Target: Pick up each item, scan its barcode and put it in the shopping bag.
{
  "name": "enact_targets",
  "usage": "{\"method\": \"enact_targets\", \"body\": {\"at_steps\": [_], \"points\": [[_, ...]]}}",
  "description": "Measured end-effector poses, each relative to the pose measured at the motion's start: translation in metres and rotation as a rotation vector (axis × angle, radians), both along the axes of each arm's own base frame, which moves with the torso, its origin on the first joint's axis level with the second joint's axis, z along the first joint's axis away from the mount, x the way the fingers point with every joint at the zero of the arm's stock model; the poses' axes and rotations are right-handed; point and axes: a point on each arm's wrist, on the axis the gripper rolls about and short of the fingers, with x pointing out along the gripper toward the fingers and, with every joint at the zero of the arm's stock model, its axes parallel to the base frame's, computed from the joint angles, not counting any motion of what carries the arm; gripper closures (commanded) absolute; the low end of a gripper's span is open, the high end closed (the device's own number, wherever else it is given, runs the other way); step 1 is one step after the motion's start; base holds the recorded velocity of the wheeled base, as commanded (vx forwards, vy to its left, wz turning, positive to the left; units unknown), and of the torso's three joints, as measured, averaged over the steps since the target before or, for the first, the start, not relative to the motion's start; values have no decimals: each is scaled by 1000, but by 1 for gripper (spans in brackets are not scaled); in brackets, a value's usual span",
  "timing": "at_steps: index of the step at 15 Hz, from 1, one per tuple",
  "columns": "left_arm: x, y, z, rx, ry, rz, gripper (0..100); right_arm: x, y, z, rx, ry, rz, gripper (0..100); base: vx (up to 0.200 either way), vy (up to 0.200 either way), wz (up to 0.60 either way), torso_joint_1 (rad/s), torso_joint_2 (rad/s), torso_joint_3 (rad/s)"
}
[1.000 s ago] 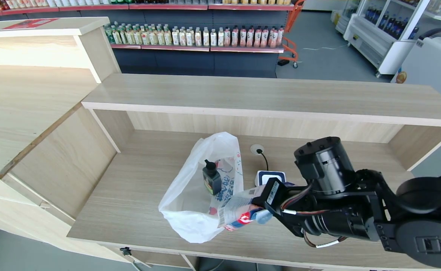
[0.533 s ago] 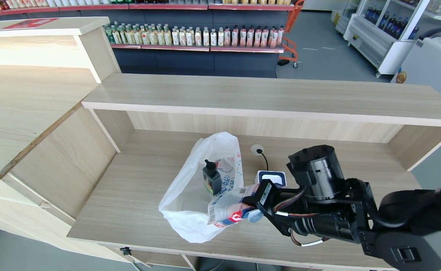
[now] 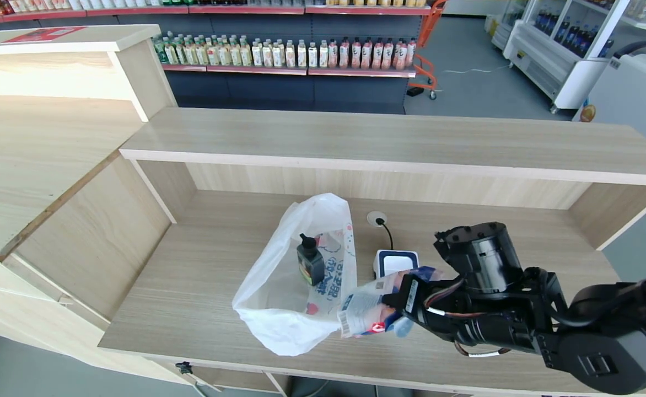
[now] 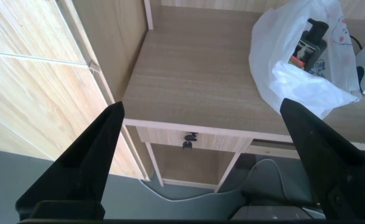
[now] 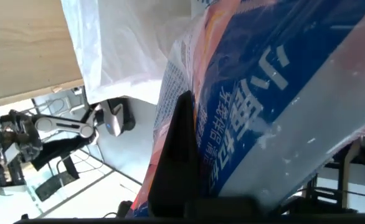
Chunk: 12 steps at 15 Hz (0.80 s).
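My right gripper is shut on a white, blue and red snack packet, held low over the counter's front, just right of the white shopping bag. The packet's end touches or overlaps the bag's edge. The bag lies open, with a dark pump bottle standing inside it. The small white scanner sits just behind the packet. In the right wrist view the packet lies pressed against a dark finger, with the bag's film beyond. My left gripper hangs open past the counter's front left, holding nothing, well away from the bag.
The counter is a wooden recess with a raised ledge behind and a side wall on the left. A cable runs from the scanner to a port. A drawer lock sits under the front edge.
My right gripper carried the packet left toward the bag's mouth, then drew back to the right and a little lower. The bag and bottle stayed put.
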Motion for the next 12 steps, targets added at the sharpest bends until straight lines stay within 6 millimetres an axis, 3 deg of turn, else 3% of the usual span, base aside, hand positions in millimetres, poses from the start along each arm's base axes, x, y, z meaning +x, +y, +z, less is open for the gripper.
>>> {"method": "enact_targets", "body": {"at_steps": [5,12], "points": [[0,0,0,0,0,0,0,-2,-20,15,-185,-279,135,100,0,0,0,0,0,0],[0,0,0,5,0,0,0,-9,-30,16,-206,-296,138,100,0,0,0,0,0,0]]}}
